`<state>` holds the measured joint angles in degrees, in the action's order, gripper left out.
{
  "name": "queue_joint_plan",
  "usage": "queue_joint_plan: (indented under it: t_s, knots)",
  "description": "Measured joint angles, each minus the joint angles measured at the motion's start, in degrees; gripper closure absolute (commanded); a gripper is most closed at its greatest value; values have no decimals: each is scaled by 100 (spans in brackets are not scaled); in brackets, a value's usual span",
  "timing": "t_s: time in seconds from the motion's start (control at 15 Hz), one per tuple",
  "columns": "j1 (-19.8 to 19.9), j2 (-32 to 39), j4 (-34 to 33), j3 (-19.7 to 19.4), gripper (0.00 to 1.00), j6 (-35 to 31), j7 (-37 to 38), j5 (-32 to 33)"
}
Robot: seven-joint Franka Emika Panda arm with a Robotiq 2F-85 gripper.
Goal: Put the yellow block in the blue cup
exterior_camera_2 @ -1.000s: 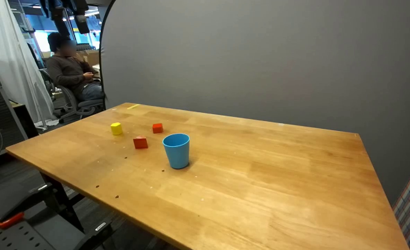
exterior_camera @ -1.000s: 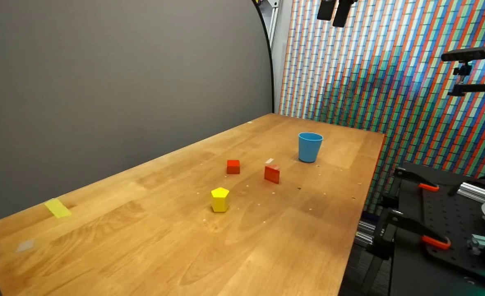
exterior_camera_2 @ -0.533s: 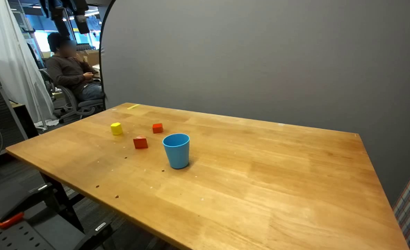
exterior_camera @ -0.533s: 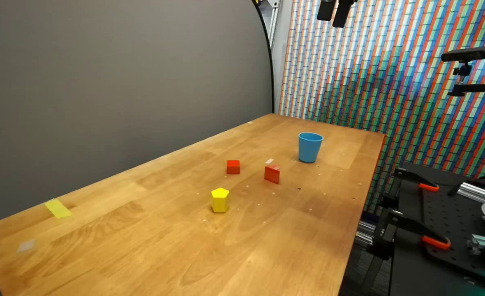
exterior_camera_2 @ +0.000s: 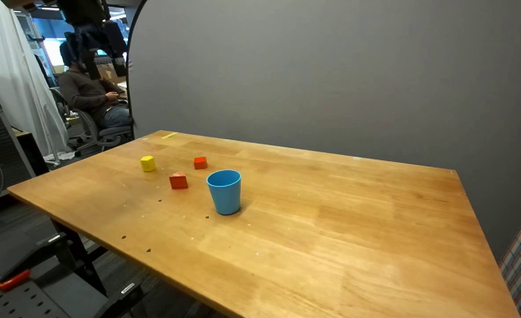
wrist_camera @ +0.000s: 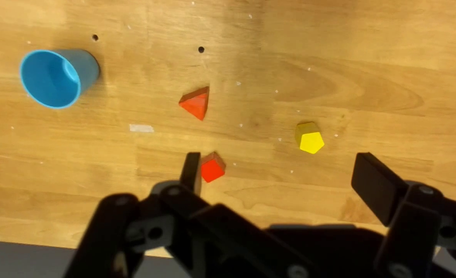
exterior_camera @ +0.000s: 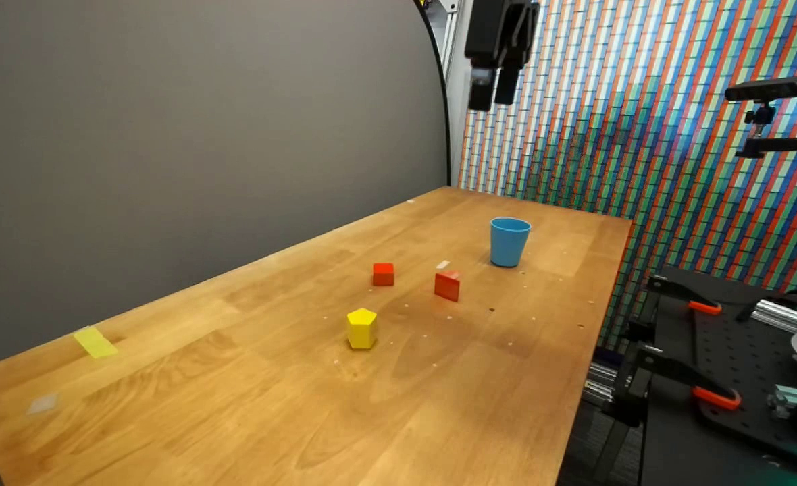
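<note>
Wooden table (exterior_camera_2: pixel 366 225) bears the blue cup (exterior_camera_2: pixel 226 196), its visible inside bare, yellow block (wrist_camera: pixel 311 142) outside, hand (wrist_camera: pixel 280 168) spread apart.

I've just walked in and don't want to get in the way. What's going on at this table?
A robot gripper hangs open above the wooden table, holding nothing. It's meant to put the yellow block in the blue cup, but that hasn't been done: the two stand apart on the table, the cup upright. A red triangular block and a red boxy block also lie there. A person sits in the background, handling none of these.
</note>
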<state>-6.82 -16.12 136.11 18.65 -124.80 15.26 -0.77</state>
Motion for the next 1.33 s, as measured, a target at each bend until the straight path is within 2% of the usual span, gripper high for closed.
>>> queue_joint_plan:
  t_s: [0.13,0.27,0.87,1.13,1.33]
  knots:
    - [2,737,-339,190,0,-220,8,179]
    - [-89,1487,-739,186,0,-371,7,391]
    - [-476,4709,-3220,-364,0,-533,-703,221]
    - [-615,5754,-4142,-458,0,-283,-754,-89]
    - [-719,6126,-4379,-467,0,-244,-627,-317]
